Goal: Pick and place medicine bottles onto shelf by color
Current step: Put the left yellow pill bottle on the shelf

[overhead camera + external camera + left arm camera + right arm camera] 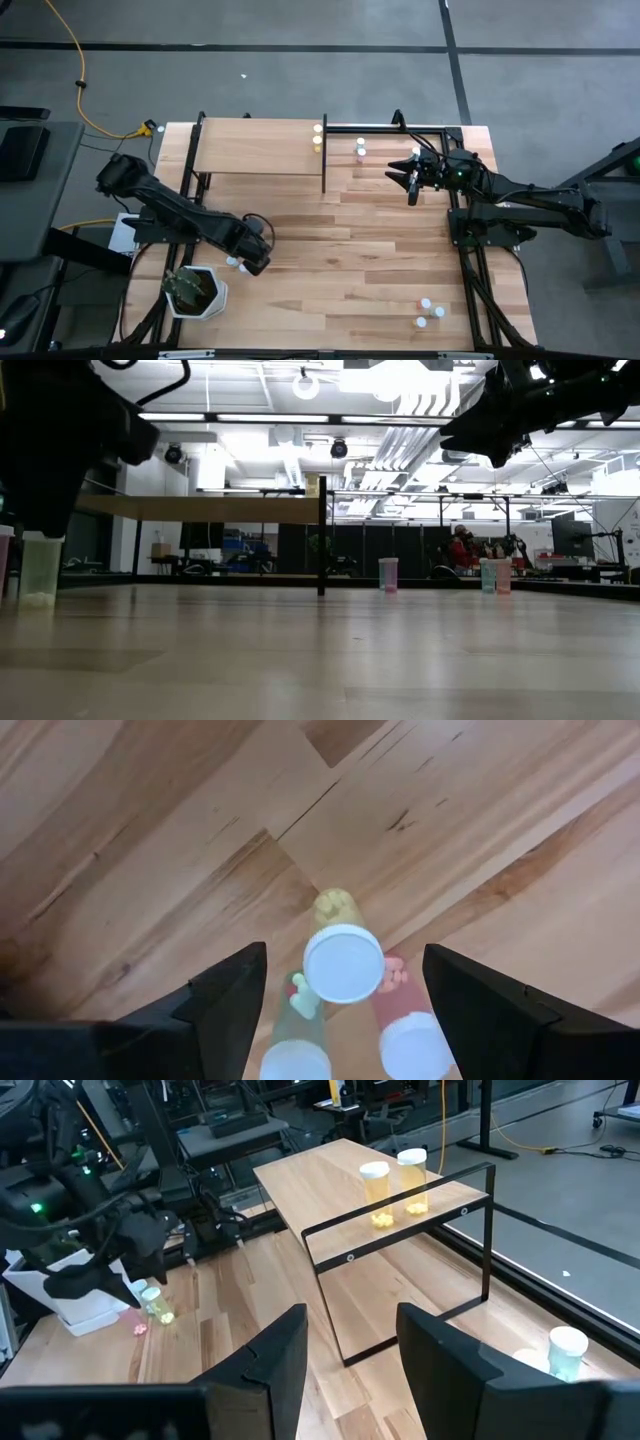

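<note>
My left gripper (pixel 255 262) hangs open over three small bottles near the table's front left. In the left wrist view a white-capped yellow bottle (pixel 343 963) stands between the fingers, apart from both. A green one (pixel 295 1040) and a pink one (pixel 410 1040) stand beside it. My right gripper (pixel 405 180) is open and empty in the air, right of the light-wood shelf (pixel 255 147). Two yellow bottles (pixel 318 138) stand upright on the shelf's right end and also show in the right wrist view (pixel 395 1185). Two more bottles (pixel 360 152) stand on the table by the shelf's frame.
A white pot with a green plant (pixel 195 292) stands at the front left, close to my left arm. Three bottles (pixel 428 312) stand at the front right. The shelf's black frame posts (pixel 324 165) rise between the shelf and my right gripper.
</note>
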You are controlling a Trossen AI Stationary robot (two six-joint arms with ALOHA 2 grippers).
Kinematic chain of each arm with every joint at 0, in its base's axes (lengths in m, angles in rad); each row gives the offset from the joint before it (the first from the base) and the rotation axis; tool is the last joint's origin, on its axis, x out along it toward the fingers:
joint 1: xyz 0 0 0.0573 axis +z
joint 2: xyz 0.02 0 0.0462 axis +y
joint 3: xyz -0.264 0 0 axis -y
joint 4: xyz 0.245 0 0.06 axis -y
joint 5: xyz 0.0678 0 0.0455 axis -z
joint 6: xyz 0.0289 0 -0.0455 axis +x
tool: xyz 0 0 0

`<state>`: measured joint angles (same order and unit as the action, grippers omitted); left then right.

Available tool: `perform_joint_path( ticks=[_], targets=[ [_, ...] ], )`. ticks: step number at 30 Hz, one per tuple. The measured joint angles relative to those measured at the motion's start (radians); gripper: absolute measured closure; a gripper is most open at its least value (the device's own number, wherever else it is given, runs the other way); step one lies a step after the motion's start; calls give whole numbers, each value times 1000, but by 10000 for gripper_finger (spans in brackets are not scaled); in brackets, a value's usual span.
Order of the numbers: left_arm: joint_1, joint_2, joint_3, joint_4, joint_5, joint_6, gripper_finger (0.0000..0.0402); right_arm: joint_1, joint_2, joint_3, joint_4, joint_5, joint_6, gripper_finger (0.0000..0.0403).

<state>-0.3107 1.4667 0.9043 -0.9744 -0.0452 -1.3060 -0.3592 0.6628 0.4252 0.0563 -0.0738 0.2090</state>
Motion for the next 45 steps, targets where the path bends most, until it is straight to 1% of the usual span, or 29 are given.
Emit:
perform_joint_path(
  ticks=[6,10,14,22,26,38,45],
  targets=[
    [-5,29,0,3,-4,8,142,0,0,0,0,0,0,256],
    [-5,29,0,3,-24,9,148,0,0,0,0,0,0,256],
    [-4,29,0,3,-26,8,168,0,0,0,0,0,0,256],
    [-5,29,0,3,-8,9,220,0,0,0,0,0,0,256],
    [-5,29,0,3,-3,18,239,0,0,0,0,0,0,256],
    [-4,28,0,3,-1,19,279,0,0,0,-5,0,0,256],
    [-4,28,0,3,9,35,284,0,0,0,-5,0,0,256]
  ],
)
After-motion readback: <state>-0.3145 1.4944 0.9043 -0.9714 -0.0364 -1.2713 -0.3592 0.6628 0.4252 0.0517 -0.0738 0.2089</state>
